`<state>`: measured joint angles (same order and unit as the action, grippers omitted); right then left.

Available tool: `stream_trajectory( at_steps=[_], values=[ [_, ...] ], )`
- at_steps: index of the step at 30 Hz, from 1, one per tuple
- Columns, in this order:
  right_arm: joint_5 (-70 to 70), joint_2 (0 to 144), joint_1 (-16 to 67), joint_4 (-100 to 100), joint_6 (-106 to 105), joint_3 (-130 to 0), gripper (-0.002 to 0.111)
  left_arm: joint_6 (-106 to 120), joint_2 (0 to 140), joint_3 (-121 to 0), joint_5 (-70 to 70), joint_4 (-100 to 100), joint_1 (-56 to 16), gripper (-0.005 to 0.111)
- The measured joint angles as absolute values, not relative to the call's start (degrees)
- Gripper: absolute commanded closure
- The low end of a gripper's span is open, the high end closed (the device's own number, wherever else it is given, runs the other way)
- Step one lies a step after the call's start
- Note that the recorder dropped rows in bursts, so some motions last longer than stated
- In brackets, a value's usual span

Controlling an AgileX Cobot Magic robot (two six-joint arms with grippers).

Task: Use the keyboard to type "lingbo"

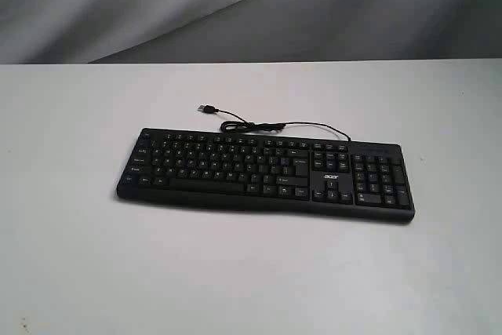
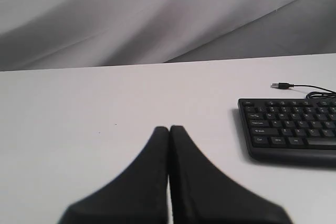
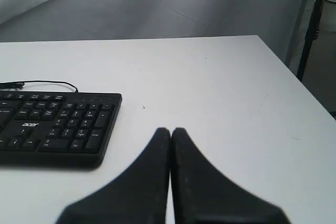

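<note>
The black keyboard (image 1: 265, 173) with white legends and an "acer" logo lies flat in the middle of the white table, its thin USB cable (image 1: 259, 125) curling away behind it. Neither arm shows in the exterior view. My left gripper (image 2: 169, 128) is shut with nothing in it, hovering over bare table beside the keyboard (image 2: 291, 129) end that has the Ctrl and Shift keys. My right gripper (image 3: 170, 130) is also shut and empty, off the number-pad end of the keyboard (image 3: 58, 127). Neither gripper touches the keys.
The white table (image 1: 78, 256) stretches wide around the keyboard. Its far edge meets a grey draped backdrop (image 1: 251, 5). In the right wrist view the table's side edge (image 3: 294, 77) drops off, with a dark frame post (image 3: 310, 24) beyond.
</note>
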<state>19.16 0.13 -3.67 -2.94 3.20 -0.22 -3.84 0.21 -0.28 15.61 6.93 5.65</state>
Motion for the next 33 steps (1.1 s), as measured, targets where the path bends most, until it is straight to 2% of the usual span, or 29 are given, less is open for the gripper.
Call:
stream_trajectory(
  at_steps=[11, 14, 21, 26, 30, 33],
  values=[
    [19.0, 0.1, -3.7, -3.2, 3.2, -0.2, 0.108, -3.8, 0.2, -0.3, 15.6, 6.9, 5.7, 0.106],
    [14.9, 0.1, -3.7, -3.3, 3.2, -0.2, 0.108, -3.8, 0.2, -0.3, 15.6, 6.9, 5.7, 0.106],
    [-20.7, 0.1, -3.7, -3.4, 3.2, -0.2, 0.108, -3.8, 0.2, -0.3, 15.6, 6.9, 5.7, 0.106],
    [-31.4, 0.1, -3.7, -3.4, 3.2, -0.2, 0.108, -3.8, 0.2, -0.3, 15.6, 6.9, 5.7, 0.106],
    [-40.8, 0.0, -3.7, -4.1, 15.4, -0.2, 0.108, -3.8, 0.2, -0.3, 15.6, 6.9, 5.7, 0.106],
    [-37.5, 0.4, -3.7, -4.4, 21.6, -4.7, 0.108, -3.8, 0.2, -0.3, 15.6, 6.9, 5.7, 0.106]
  ],
)
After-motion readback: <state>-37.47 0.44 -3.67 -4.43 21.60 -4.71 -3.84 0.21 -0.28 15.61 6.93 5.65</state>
